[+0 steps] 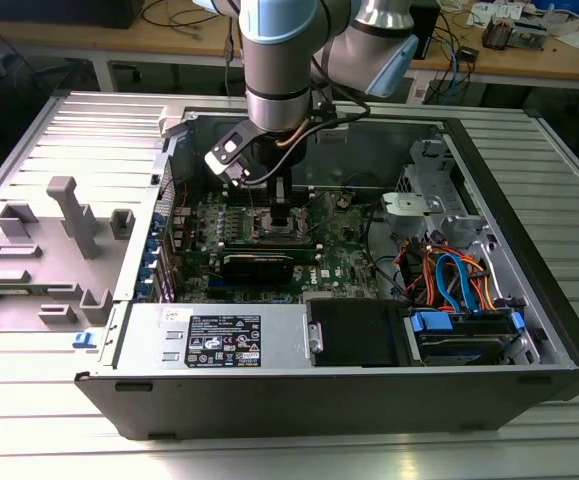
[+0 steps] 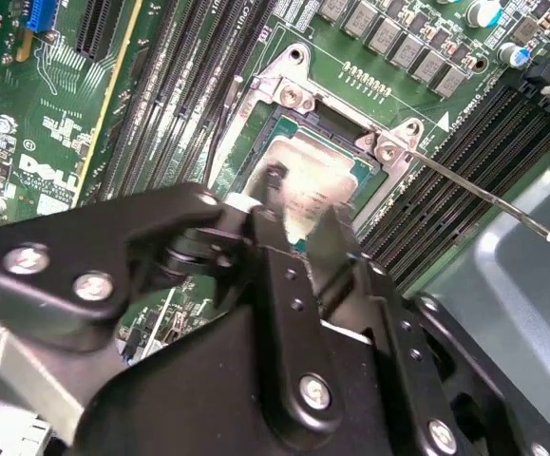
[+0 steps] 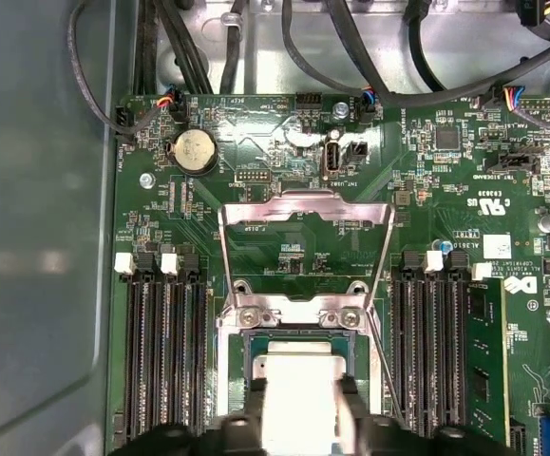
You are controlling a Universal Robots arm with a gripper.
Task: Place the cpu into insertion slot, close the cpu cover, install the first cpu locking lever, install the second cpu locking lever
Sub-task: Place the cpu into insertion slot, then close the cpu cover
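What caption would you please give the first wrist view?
Gripper is open above the cpu in the insertion slot; cpu cover open.

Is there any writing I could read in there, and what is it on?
The white label in the exterior view: print too small to read.
The board: white lettering, DELL readable, most of the rest too small to read.
The sticker on it: too small to read.
The cpu: no marks I can read.
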